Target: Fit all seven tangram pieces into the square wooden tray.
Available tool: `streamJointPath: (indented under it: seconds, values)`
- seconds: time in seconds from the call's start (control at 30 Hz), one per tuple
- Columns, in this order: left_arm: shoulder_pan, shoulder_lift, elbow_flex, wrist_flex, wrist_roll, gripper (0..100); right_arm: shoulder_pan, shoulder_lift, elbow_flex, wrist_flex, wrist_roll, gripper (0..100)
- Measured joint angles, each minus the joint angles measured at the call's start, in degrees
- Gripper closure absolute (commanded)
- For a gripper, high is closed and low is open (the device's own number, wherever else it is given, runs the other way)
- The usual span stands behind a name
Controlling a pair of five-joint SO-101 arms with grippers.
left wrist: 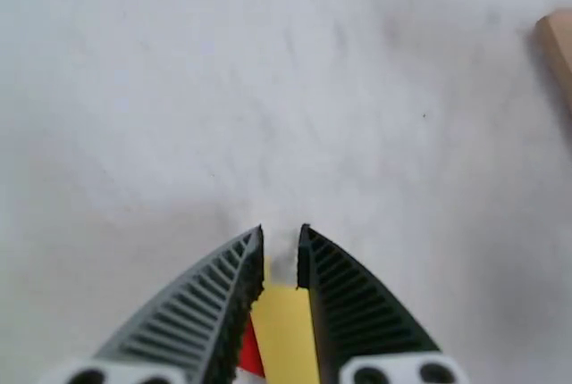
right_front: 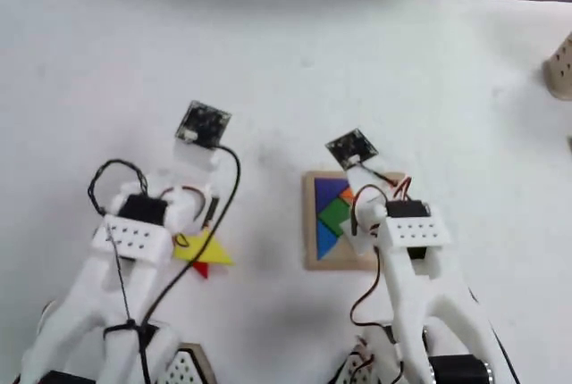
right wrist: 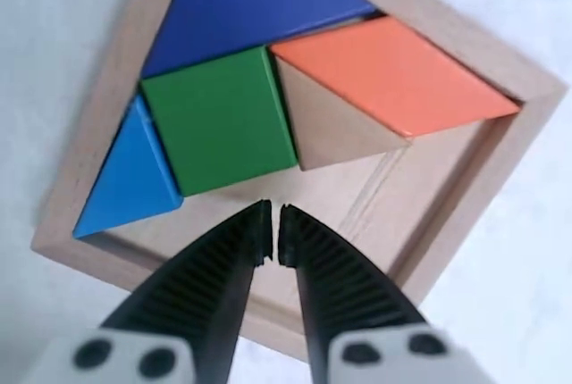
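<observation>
The square wooden tray (right wrist: 458,205) holds a dark blue large triangle (right wrist: 255,0), a green square (right wrist: 219,121), a light blue small triangle (right wrist: 130,179), an orange parallelogram (right wrist: 393,76) and a wood-coloured triangle (right wrist: 331,125). My right gripper (right wrist: 274,223) is shut over the bare part of the tray floor. In the high view the tray (right_front: 308,223) lies right of centre under the right arm. A yellow triangle (right_front: 207,248) lies on a red piece (right_front: 200,269) beside the left arm. My left gripper (left wrist: 280,246) is shut just above the table, with the yellow triangle (left wrist: 286,339) showing behind its fingers.
One tray corner (left wrist: 556,45) sits off to the side of the left gripper. A perforated wooden block (right_front: 561,67) stands at the table's right edge, another perforated part (right_front: 183,366) at the front edge. White tabletop stretches to the far edge.
</observation>
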Motion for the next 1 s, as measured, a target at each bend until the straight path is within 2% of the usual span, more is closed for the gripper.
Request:
streamJointPath:
  seconds: [0.2,0.53,0.7,1.0]
  values:
    - [-0.4,1.5,0.2,4.1,0.9,73,0.0,-0.1,0.8,0.0,2.2,98.1]
    - [-1.3,1.8,-4.0,21.1,15.4,61,0.2,-0.1,0.8,0.0,2.8,98.1]
    - [-5.6,1.8,-3.0,22.0,22.0,54,0.3,-0.1,0.8,0.0,3.2,98.1]
    - [-5.5,1.8,2.8,20.6,23.5,52,-1.1,-0.1,0.8,0.0,3.2,98.1]
